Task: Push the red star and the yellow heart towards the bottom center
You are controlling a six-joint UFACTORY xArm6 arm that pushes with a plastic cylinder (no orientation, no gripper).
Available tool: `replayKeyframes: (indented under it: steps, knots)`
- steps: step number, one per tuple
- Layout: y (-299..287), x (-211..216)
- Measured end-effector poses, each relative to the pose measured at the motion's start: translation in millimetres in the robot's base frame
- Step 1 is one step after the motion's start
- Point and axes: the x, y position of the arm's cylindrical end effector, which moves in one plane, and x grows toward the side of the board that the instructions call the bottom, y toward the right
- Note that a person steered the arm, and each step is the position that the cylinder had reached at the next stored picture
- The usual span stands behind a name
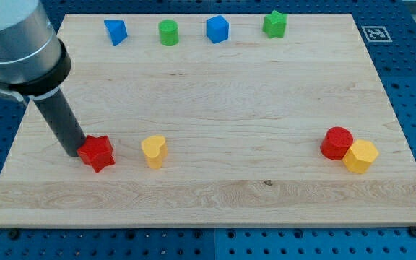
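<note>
With no fingers to report, our tip [73, 153] touches the red plastic star [97, 152] at its nine o'clock on the wooden bench [266, 108], lined up, we judge, to shove it toward the yellow plastic heart [154, 151] at three o'clock.

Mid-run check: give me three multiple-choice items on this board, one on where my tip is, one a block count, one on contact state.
1. My tip sits:
A. at the red star's left edge
B. beside the yellow heart
C. by the green star

2. Blocks along the view's top:
A. two
B. four
C. six

3. The red cylinder and yellow hexagonal block are:
A. far apart
B. stacked
C. touching

Answers: 1 A, the rod ends against the red star. 2 B, two blue and two green. 3 C, no gap shows between them.
</note>
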Motion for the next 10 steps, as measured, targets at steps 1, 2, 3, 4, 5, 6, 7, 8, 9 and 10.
replayKeyframes:
  steps: [1,2,3,4,5,6,7,8,9,10]
  knots:
    - [-22.5,4.7]
    - [-27.2,16.7]
    - [-20.6,13.6]
    - [1.2,5.4]
    - [17.6,6.1]
    - [18.3,21.4]
    - [18.4,31.0]
    - [26.3,23.0]
    - [43.5,12.6]
    - [68.0,8.0]
